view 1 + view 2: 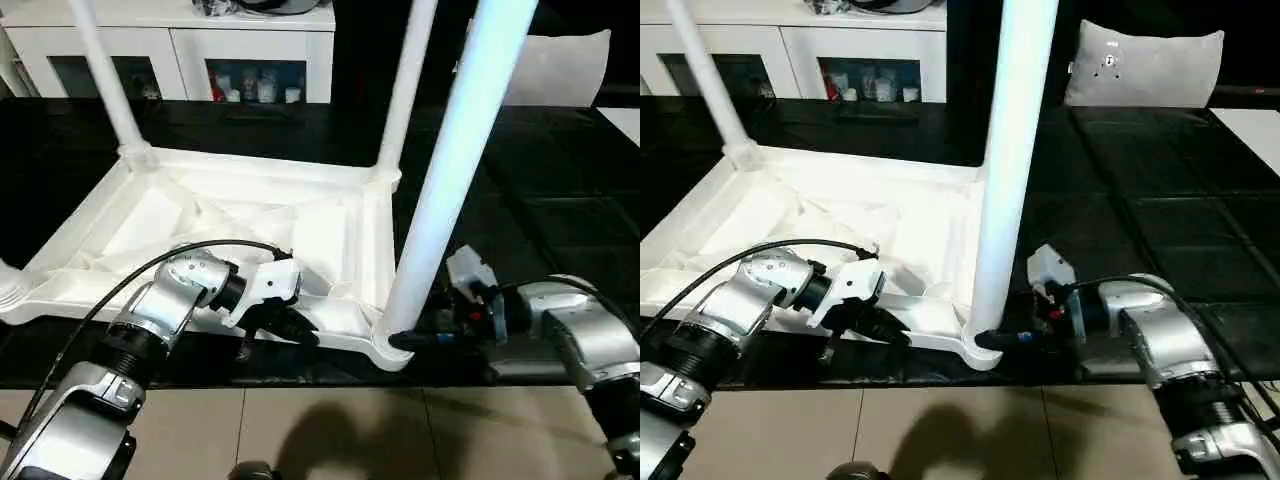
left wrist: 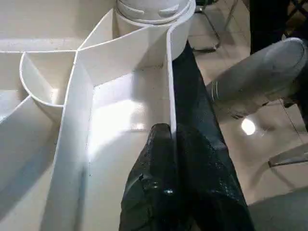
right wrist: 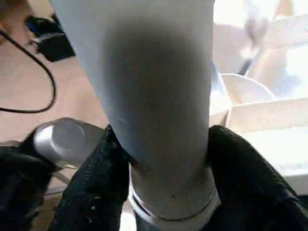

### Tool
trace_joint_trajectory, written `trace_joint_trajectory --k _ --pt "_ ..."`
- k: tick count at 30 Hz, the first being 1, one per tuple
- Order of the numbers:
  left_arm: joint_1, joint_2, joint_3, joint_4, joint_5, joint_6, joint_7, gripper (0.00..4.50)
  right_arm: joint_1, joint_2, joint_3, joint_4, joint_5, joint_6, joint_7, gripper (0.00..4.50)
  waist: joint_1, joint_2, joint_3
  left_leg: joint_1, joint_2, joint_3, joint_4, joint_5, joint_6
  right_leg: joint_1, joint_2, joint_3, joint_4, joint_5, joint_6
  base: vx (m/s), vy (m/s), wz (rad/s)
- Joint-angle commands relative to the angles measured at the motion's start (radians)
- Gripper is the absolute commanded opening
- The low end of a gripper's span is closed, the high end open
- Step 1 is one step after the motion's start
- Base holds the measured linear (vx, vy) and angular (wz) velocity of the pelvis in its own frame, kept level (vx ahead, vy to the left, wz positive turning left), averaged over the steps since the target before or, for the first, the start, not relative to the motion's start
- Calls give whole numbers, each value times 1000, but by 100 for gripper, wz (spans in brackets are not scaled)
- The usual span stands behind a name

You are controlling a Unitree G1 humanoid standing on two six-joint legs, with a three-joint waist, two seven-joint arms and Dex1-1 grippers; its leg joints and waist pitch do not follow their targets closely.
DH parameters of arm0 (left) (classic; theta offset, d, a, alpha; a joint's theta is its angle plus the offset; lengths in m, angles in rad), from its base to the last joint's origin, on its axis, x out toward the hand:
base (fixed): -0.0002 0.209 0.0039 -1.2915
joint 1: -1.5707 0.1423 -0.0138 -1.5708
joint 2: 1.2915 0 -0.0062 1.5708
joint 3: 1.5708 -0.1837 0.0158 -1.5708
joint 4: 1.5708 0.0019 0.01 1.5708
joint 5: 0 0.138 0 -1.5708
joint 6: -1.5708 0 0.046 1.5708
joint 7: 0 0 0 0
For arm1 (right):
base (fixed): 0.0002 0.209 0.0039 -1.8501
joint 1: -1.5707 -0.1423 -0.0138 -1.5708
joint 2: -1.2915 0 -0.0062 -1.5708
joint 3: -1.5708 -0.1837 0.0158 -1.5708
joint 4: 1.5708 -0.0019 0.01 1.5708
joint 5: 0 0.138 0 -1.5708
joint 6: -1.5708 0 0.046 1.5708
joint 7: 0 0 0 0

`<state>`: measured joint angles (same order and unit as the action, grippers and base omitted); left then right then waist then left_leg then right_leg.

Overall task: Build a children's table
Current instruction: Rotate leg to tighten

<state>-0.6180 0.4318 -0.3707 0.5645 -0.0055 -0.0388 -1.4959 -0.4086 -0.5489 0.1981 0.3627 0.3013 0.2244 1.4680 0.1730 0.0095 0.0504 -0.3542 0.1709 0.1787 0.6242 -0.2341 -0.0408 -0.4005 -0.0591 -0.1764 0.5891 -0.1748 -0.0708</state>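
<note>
Children's table point(image 1: 250, 225), four legs point(image 1: 455, 170) upright.

Your right gripper point(image 3: 166, 178) has its two black fingers point(image 3: 94, 185) on either side of a white table leg point(image 3: 149, 86), pressed against it low down, near the ringed end point(image 3: 173, 204) of the leg. The leg rises between them and is in shadow across its middle. Beyond it you see white ribs of the table's underside point(image 3: 269, 115) and a curved socket wall point(image 3: 240, 86). On the other side lie tan floor point(image 3: 72, 96), a black cable point(image 3: 45, 72), and a silver forearm point(image 3: 65, 139).
</note>
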Motion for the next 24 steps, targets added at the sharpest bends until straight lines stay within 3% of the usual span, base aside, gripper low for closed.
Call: trace_joint_trajectory --k 1,7,10,12,14,17,20,22,23,24 --pt "-31 -15 -13 -30 -27 -26 -47 0 -21 7 7 27 6 -5 11 217 -2 -5 -79 0 83 -32 -66 -5 103 71 -125 87 -76 -260 -13 0 0 0" --pt "-29 -23 1 -34 -39 21 -25 0 -21 26 -9 72 25 -13 40 205 -6 -6 -75 4 82 -32 -69 -31 89 71 -125 85 -85 -316 -5 0 0 0" --pt "-28 -57 34 -43 -34 98 85 0 -21 50 -44 106 15 -26 -48 204 -6 -6 -76 7 83 -31 -68 -29 84 69 -125 85 -86 -319 -8 0 0 0" --pt "-23 -85 49 -66 -20 174 176 0 -75 112 -76 235 -53 -62 -282 203 -12 -5 -74 6 82 -33 -71 -26 74 67 -125 83 -87 -330 -11 0 0 0" --pt "-24 -110 59 -77 -15 216 230 0 -128 157 -100 338 -83 -70 -439 202 -43 -7 -72 -5 73 -38 -73 -35 42 80 -129 73 -95 -369 -8 0 0 0" --pt "-33 -151 67 -83 -2 256 302 0 -161 215 -130 344 -98 7 -624 199 -72 -7 -73 -3 71 -36 -70 -30 53 79 -124 80 -94 -340 -14 0 0 0" --pt "-64 -243 67 -44 26 286 439 0 -173 314 -147 244 -131 122 -824 199 -78 -7 -79 -5 69 -37 -66 20 73 79 -121 83 -83 -269 -21 0 0 0" --pt "-80 -273 71 -14 37 288 495 0 -177 343 -152 224 -144 115 -876 199 -75 -1 -79 -5 68 -35 -65 31 79 76 -121 84 -85 -261 -19 0 0 0" --pt "-98 -300 74 15 55 288 552 0 -185 365 -153 230 -154 75 -911 199 -73 -2 -79 0 71 -36 -66 27 78 73 -122 84 -84 -257 -20 0 0 0" --pt "-98 -300 74 15 55 288 552 0 -185 365 -153 230 -154 75 -911 232 -72 -2 -80 -1 72 -35 -66 25 79 74 -124 85 -84 -252 -22 0 0 0"
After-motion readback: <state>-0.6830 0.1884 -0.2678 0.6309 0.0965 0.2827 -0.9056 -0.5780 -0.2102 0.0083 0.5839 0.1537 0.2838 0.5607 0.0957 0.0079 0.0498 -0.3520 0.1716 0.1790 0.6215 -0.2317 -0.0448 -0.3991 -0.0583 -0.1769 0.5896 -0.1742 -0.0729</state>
